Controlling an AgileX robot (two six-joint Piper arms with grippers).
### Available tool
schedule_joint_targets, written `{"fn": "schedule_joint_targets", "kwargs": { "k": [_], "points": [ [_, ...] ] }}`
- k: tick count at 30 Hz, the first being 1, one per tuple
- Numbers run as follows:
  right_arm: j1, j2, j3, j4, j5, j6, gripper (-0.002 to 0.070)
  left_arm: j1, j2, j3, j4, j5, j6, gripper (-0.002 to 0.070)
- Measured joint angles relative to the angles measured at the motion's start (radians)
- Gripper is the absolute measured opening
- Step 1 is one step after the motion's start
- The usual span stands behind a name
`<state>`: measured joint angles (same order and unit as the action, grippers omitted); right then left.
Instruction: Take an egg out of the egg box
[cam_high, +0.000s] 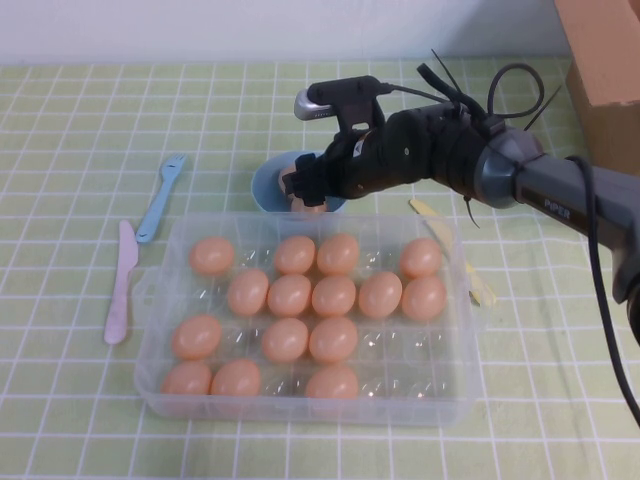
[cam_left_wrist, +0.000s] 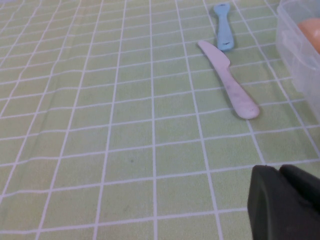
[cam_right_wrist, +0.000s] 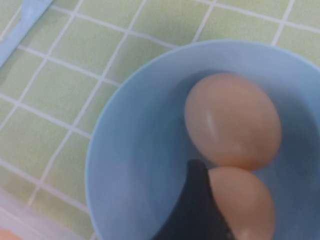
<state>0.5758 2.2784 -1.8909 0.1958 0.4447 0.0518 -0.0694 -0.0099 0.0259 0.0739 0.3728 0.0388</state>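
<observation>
From my seat at the controls, the right gripper (cam_high: 305, 190) is reaching in from the right and sits over the light-blue bowl (cam_high: 262, 185), just beyond the far edge of the egg box (cam_high: 160, 350). In the right wrist view there are two peach-orange eggs inside the bowl, touching each other. One lies free in the bowl, the resting egg (cam_right_wrist: 232, 120). The other, the egg (cam_right_wrist: 245, 205), has a black finger (cam_right_wrist: 192, 210) pressed right against its side. I only see that one finger up close, and the jaws are open, but I honestly can't tell how wide or whether they actually have a grip on it.

The egg box is the big clear tray in the middle of the green checked tablecloth (cam_high: 70, 420), closer to me than the bowl. It holds over a dozen of the same eggs sitting in their cups, with a few cups empty.

Left of the box lie a pink plastic knife (cam_high: 120, 285) and a blue plastic fork (cam_high: 160, 195), near each other, the fork farther away. A yellow utensil (cam_high: 450, 245) pokes out by the box's right side. A brown cardboard box (cam_high: 605, 70) stands at the far right.

The left gripper (cam_left_wrist: 285, 205) hangs low over bare tablecloth off to the left, well apart from everything; only a dark bit of it shows in its own camera, but it's shut, holding nothing.
</observation>
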Motion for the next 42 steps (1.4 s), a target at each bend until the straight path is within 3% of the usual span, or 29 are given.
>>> {"fn": "schedule_joint_targets", "kwargs": {
  "k": [6, 9, 12, 17, 20, 35, 42],
  "points": [
    [0.0, -0.031, 0.0, 0.002, 0.083, 0.0, 0.0476, 0.0, 0.0, 0.0, 0.0, 0.0, 0.0, -0.0005],
    [0.0, -0.089, 0.002, 0.002, 0.161, 0.0, 0.0435, 0.0, 0.0, 0.0, 0.0, 0.0, 0.0, -0.0005],
    [0.001, -0.18, 0.05, 0.002, 0.222, 0.0, 0.0336, 0.0, 0.0, 0.0, 0.0, 0.0, 0.0, -0.0005],
    [0.013, -0.393, 0.274, 0.004, 0.235, 0.0, 0.009, 0.0, 0.0, 0.0, 0.0, 0.0, 0.0, -0.0005],
    [0.013, -0.537, 0.437, -0.016, 0.24, 0.0, 0.0013, 0.0, 0.0, 0.0, 0.0, 0.0, 0.0, -0.0005],
    [0.013, -1.092, 0.868, -0.064, 0.403, -0.004, -0.0015, 0.0, 0.0, 0.0, 0.0, 0.0, 0.0, -0.0005],
    [0.013, -1.22, 0.959, -0.056, 0.635, -0.004, -0.0015, 0.0, 0.0, 0.0, 0.0, 0.0, 0.0, -0.0005]
  ]
}}
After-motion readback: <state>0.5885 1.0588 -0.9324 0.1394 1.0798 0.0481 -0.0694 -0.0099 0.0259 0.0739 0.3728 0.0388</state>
